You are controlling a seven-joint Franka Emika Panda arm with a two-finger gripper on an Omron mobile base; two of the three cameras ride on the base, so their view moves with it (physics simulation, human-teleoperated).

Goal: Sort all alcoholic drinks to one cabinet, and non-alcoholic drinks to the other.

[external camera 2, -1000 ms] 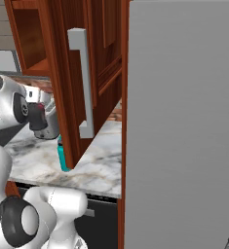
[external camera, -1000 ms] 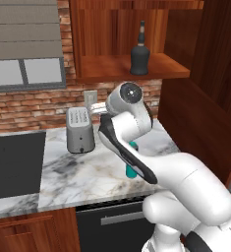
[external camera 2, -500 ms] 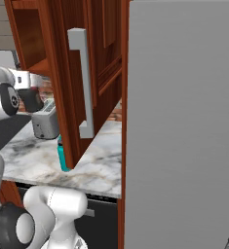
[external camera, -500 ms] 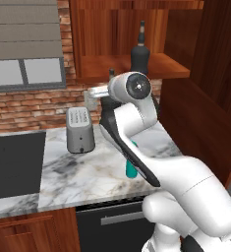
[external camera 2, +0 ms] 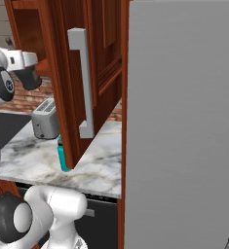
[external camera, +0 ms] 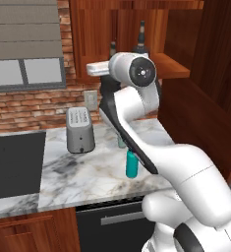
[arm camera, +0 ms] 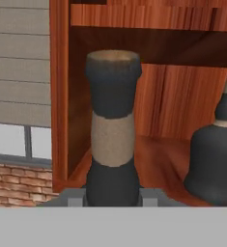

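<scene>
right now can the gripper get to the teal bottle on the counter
Probably not yet: the gripper is shut on a black bottle up at the wide cabinet, with the teal bottle down on the counter below the arm.

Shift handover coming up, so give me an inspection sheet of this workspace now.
Surface: white marbled stone counter, bare patches.
Job's things: slim teal bottle upright on counter; one squat black glass bottle on the wide reddish-brown wooden cabinet's shelf; second black long-necked bottle in the pincer.
Clutter: grey metal toaster.
Grippers: pincer shut on second bottle's neck, before the cabinet.
Cables: nothing seen.
Surroundings: brick wall, window, dark sink.
</scene>
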